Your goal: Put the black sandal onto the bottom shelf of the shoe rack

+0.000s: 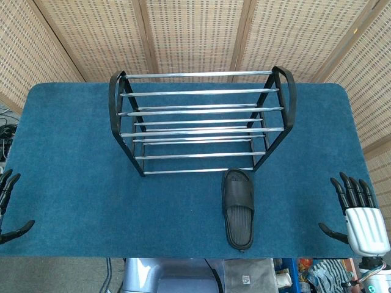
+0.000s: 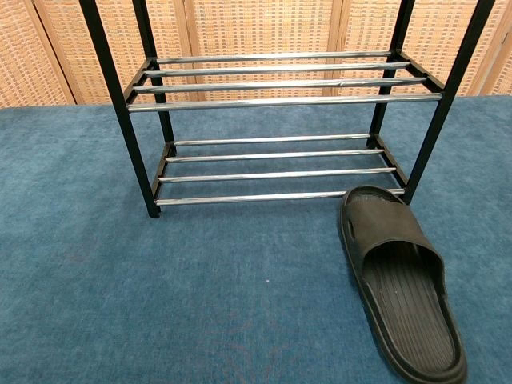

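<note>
The black sandal (image 1: 237, 209) lies on the blue table just in front of the shoe rack (image 1: 201, 119), toe toward the rack's right front leg. In the chest view the sandal (image 2: 400, 276) fills the lower right, its toe almost touching the rack's bottom shelf (image 2: 276, 172), which holds nothing. My right hand (image 1: 360, 217) hovers at the table's right front corner, fingers spread, holding nothing. My left hand (image 1: 9, 204) shows at the left edge, fingers apart and empty. Neither hand appears in the chest view.
The rack has chrome bars and black side frames (image 2: 120, 112), with upper shelves (image 2: 280, 80) bare. The blue carpeted table (image 1: 73, 171) spreads wide on both sides. Woven screens (image 1: 195, 30) stand behind it.
</note>
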Robot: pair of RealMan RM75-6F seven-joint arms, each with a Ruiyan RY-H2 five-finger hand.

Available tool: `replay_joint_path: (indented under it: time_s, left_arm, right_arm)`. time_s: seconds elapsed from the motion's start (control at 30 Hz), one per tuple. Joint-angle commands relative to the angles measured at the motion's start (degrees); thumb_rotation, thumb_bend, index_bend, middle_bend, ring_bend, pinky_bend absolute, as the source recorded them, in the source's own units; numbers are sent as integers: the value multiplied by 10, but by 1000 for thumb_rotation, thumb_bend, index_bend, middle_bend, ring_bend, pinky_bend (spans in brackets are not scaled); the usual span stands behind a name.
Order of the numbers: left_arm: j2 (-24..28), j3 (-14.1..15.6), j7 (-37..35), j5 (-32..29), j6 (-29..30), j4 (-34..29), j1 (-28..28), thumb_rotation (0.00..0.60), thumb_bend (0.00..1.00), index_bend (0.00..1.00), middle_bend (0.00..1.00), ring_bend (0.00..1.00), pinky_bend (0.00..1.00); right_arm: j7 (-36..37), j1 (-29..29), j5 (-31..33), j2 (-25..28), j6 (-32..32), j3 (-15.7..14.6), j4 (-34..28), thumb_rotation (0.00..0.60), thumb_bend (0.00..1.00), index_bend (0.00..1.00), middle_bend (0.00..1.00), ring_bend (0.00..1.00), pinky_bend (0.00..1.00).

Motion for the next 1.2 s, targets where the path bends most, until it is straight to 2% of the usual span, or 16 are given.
replay_joint_path:
  time_s: [0.03, 0.23, 0.3, 0.4, 0.47, 0.53, 0.6, 0.63, 0.7, 0.9, 1.03, 1.2]
  left_arm:
    - [-1, 0, 2, 0, -2, -1, -1, 600, 179, 0, 0, 0, 0]
    - [-2, -1, 8, 0, -1, -6, -1, 600, 180, 0, 0, 0, 0]
    - [-2, -3, 7, -2, 0, -6, -1, 600, 180, 0, 0, 0, 0]
    - [-1, -5, 5, -9, -4, -7, -3, 600, 180, 0, 0, 0, 0]
    - [0, -7, 4, -14, -8, -7, -5, 600, 180, 0, 0, 0, 0]
    - [0, -9, 4, -20, -12, -7, -7, 600, 181, 0, 0, 0, 0]
    - [0, -11, 4, -23, -15, -8, -9, 600, 181, 0, 0, 0, 0]
    - [0, -11, 4, -25, -16, -8, -9, 600, 180, 0, 0, 0, 0]
    - [0, -15, 4, -37, -26, -9, -14, 600, 180, 0, 0, 0, 0]
    - [0, -21, 5, -57, -41, -9, -21, 600, 180, 0, 0, 0, 0]
    - [0, -25, 4, -70, -52, -8, -26, 600, 179, 0, 0, 0, 0]
    - [0, -25, 8, -75, -60, -9, -31, 600, 180, 0, 0, 0, 0]
  right_arm:
    - [2, 0, -2, 1, -1, -1, 1, 600, 0, 0, 0, 0, 0]
    - [19, 11, -14, -1, -20, -8, 9, 600, 4, 0, 0, 0, 0]
    - [29, 20, -24, -4, -30, -9, 14, 600, 73, 0, 0, 0, 0]
    - [37, 47, -55, -12, -54, -8, 30, 600, 382, 0, 0, 0, 0]
    - [51, 73, -81, -16, -76, -6, 41, 600, 692, 0, 0, 0, 0]
    - [78, 110, -110, -19, -110, -4, 42, 600, 903, 0, 0, 0, 0]
    - [96, 131, -119, -19, -131, -2, 42, 600, 993, 0, 0, 0, 0]
    - [104, 141, -123, -18, -142, -1, 40, 600, 1000, 1, 0, 0, 0]
    - [119, 193, -138, -24, -202, 6, 23, 600, 1000, 15, 4, 0, 0]
    - [101, 272, -146, -60, -298, 18, 9, 600, 1000, 87, 58, 0, 0]
    - [43, 316, -116, -107, -368, 33, 17, 600, 1000, 114, 77, 0, 0]
    - [-36, 347, -43, -154, -435, 53, 35, 600, 1000, 135, 98, 0, 0]
